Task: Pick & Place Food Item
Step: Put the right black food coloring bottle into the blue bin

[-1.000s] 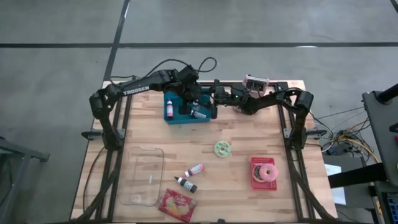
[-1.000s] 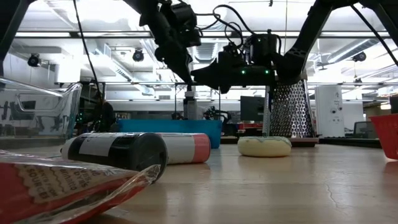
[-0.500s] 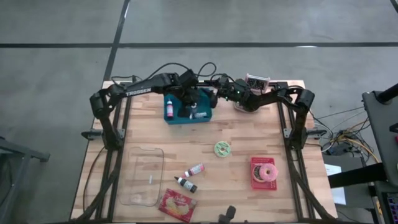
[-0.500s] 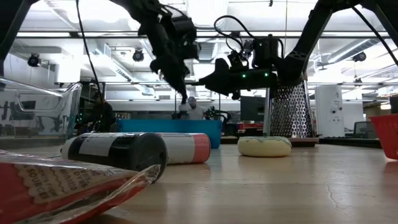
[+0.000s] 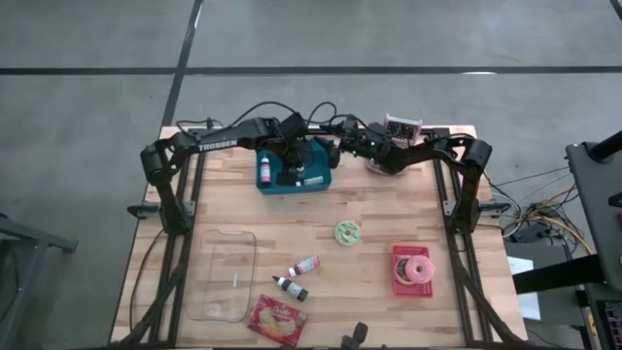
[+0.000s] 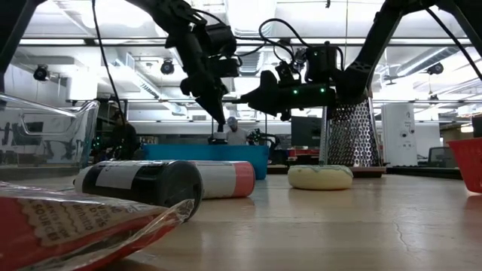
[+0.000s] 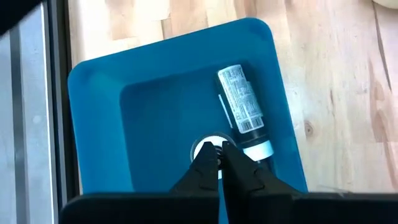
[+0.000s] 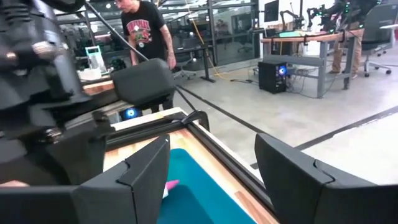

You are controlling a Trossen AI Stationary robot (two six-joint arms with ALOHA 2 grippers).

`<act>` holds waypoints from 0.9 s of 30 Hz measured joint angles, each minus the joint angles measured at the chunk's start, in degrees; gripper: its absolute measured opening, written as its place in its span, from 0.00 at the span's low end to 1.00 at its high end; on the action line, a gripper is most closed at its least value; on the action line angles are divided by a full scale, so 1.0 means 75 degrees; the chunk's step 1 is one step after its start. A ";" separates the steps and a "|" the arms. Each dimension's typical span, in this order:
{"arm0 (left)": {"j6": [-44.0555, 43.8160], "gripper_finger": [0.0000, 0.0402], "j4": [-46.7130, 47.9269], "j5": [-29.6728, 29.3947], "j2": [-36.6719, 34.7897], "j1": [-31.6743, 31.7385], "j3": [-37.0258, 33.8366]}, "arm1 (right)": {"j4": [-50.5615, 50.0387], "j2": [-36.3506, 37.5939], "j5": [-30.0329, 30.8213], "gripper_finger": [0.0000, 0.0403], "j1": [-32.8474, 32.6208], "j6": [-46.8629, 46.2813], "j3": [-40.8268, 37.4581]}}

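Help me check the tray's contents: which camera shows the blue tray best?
The left wrist view: it looks straight into the blue tray, with a bottle lying inside. The high view shows the tray small and partly under the arms; the low view shows only its side wall.

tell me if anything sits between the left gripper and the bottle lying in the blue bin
Nothing visible does. The left gripper, shut, hangs over the blue bin, its tips at the white top of an upright bottle. The other bottle lies right beside the tips with no object between them. The right gripper is open near the bin's edge, not over the bottle.
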State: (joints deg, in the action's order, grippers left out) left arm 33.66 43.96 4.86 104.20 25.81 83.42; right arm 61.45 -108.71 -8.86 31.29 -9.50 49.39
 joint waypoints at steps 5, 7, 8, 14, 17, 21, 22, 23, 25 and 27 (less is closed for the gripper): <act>-0.0001 0.00 -0.0008 -0.0004 0.0000 0.0036 0.0000 | 0.0000 0.0004 -0.0012 0.57 0.0000 -0.0003 0.0000; -0.0003 0.00 -0.0020 -0.0002 0.0000 0.0056 -0.0003 | 0.0000 0.0012 -0.0012 0.57 0.0000 -0.0003 0.0000; -0.0025 0.00 -0.0030 0.0000 0.0000 0.0073 -0.0003 | 0.0000 0.0015 -0.0018 0.57 0.0000 -0.0003 0.0000; -0.0089 0.00 -0.0087 0.0015 0.0000 0.0154 -0.0014 | -0.0002 0.0015 -0.0026 0.57 -0.0035 -0.0026 0.0000; -0.0145 0.00 -0.0119 0.0108 0.0000 0.0201 -0.0047 | -0.0003 0.0015 -0.0030 0.57 -0.0041 -0.0026 0.0000; -0.0165 0.00 -0.0277 0.0266 -0.0003 0.0245 -0.0157 | -0.0006 0.0015 -0.0032 0.57 -0.0041 -0.0026 0.0000; -0.0166 0.00 -0.0297 0.0286 -0.0009 0.0258 -0.0188 | -0.0008 0.0014 -0.0032 0.57 -0.0041 -0.0029 0.0000; -0.0168 0.00 -0.0366 0.0292 -0.0015 0.0276 -0.0243 | -0.0006 0.0015 -0.0037 0.57 -0.0041 -0.0040 0.0000; -0.0186 0.00 -0.0569 0.0317 -0.0032 0.0304 -0.0369 | -0.0010 0.0015 -0.0044 0.57 -0.0041 -0.0066 0.0000; -0.0210 0.00 -0.0577 0.0321 -0.0046 0.0322 -0.0425 | -0.0012 0.0015 -0.0044 0.57 -0.0041 -0.0064 0.0000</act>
State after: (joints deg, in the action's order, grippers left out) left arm 32.09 39.64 7.27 103.86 28.23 80.23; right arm 61.36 -108.60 -9.19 30.98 -9.98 49.39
